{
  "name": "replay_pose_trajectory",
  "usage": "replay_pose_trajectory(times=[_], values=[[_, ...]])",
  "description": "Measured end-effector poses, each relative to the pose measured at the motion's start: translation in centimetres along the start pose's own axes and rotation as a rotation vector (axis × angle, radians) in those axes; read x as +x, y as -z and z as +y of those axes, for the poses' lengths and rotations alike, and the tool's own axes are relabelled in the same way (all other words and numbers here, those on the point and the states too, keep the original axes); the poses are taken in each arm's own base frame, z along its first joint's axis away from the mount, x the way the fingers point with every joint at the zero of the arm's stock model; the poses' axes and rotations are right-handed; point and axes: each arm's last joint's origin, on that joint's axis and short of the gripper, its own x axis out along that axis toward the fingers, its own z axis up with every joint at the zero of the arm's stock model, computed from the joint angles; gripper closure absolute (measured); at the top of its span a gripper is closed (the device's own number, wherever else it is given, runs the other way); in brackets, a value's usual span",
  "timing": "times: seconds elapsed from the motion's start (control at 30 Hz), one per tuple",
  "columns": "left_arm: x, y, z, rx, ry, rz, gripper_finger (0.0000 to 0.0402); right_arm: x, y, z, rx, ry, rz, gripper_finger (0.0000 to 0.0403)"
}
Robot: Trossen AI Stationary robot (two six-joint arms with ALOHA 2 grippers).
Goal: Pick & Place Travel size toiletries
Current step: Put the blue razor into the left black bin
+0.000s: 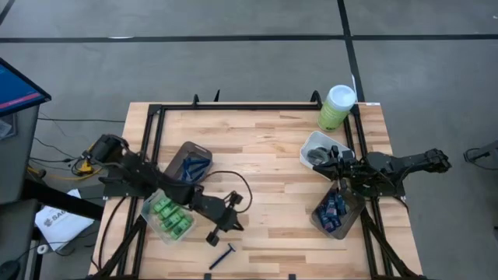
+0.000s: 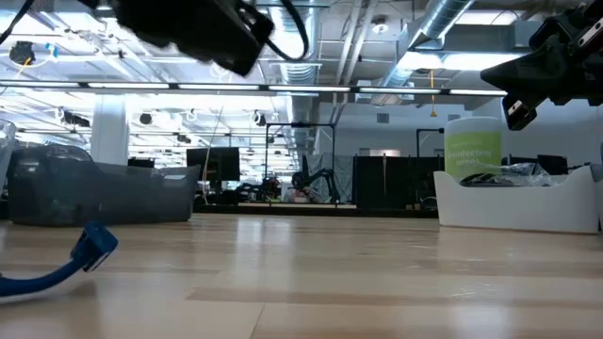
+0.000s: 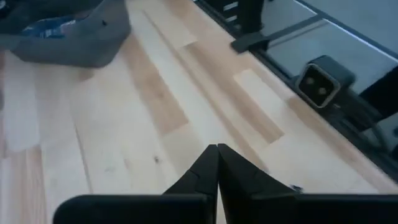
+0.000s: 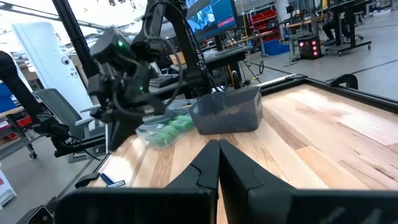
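Sorting stands largely complete, judged from how the items lie.

Desk (image 1: 264, 148): pale wood, black frame around its edge, bare across the middle.

Canister (image 1: 337, 106): tall, pale green, white lid, at the far right corner; not a task item.

Smoky tub (image 1: 189, 161): left of centre, holding dark-blue items. These are razors like the loose one.

Clear tub (image 1: 168, 215): near left, holding the bright green mini bottles (image 1: 172, 217), packed close together.

White tub (image 1: 317, 148): far right, just below the canister. Contents dark, not identifiable.

Dark tub (image 1: 337, 210): near right, holding blue items (image 1: 334, 208), type unclear.

Left gripper (image 1: 221, 230): hangs above the desk beside the clear tub, near the front edge. Jaws pressed together with nothing between them, per the left wrist view.

Right gripper (image 1: 340, 168): between the white tub and the dark tub. Jaws likewise pressed together and holding nothing, per the right wrist view.

Blue-handled razor (image 1: 222, 256): the one loose item, lying on the desk near the front edge, just beyond the left gripper and apart from it. It looks to be what is left to place.

Hidden or cut off: the razor's handle end runs out of the low view; counts in every tub are unreadable.
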Motion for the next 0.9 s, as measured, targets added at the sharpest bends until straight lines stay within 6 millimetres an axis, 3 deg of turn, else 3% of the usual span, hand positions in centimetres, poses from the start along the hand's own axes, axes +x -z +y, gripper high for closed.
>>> replay_pose_trajectory(times=[0.13, 0.27, 0.47, 0.67, 0.77, 0.9], values=[[-1.4, -0.9, -0.5, -0.07, 0.021, -0.022, 0.0394, 0.0, 0.0, 0.0, 0.0, 0.0, 0.0, 0.0403], [-3.2, -1.1, -1.7, -0.171, 0.05, 0.039, 0.0359, 0.0, 0.0, 0.0, 0.0, 0.0, 0.0, 0.0403], [-3.9, -0.6, -5.9, -0.148, 0.062, 0.106, 0.0279, 0.0, 0.0, 0.0, 0.0, 0.0, 0.0, 0.0403], [-2.8, 1.1, -9.8, -0.231, -0.17, 0.122, 0.0212, 0.0, 0.0, 0.0, 0.0, 0.0, 0.0, 0.0403], [-1.5, 2.4, -11.1, -0.321, -0.272, 0.112, 0.02, 0.0, 0.0, 0.0, 0.0, 0.001, 0.0, 0.0403], [0.6, 3.6, -12.3, -0.453, -0.279, 0.062, 0.0199, 0.0, 0.0, 0.0, 0.0, 0.001, 0.0, 0.0403]])
